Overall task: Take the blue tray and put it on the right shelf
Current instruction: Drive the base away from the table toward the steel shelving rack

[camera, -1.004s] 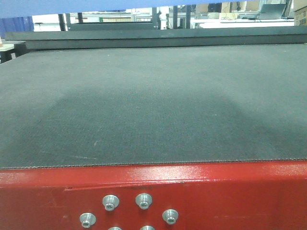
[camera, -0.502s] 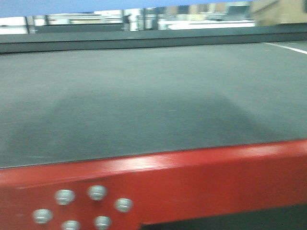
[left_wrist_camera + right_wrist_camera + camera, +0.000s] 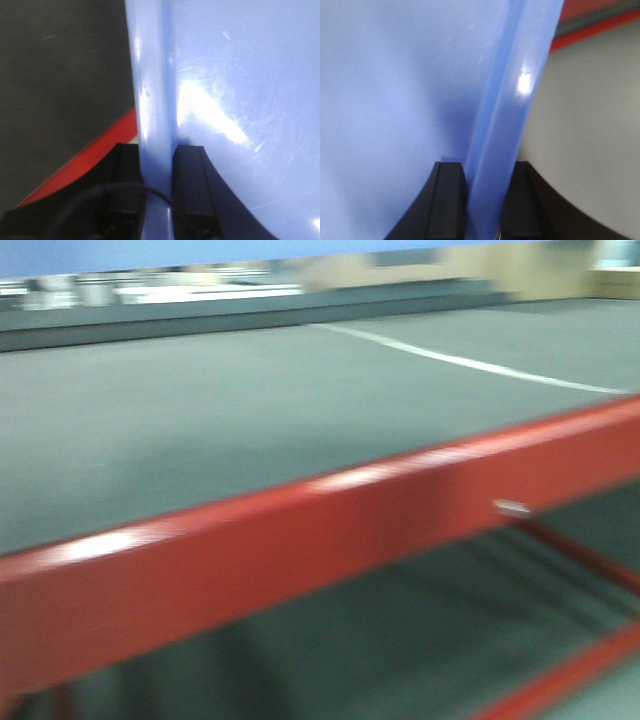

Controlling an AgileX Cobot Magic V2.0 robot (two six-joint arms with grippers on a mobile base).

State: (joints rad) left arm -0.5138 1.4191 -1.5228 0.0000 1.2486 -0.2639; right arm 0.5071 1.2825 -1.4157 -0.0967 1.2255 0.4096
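Swung rightward past red-edged, dark-matted table (image 3: pixel 220 535); left gripper (image 3: pixel 156 167) and right gripper (image 3: pixel 487 187) clamping shallow light-blue glossy plastic tray (image 3: pixel 240 75) by its rims.

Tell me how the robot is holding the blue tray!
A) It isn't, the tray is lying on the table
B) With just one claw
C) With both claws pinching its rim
C: in the wrist views, the left claw and the right claw are each shut on the rim of the blue tray, one black pad on either side of it.
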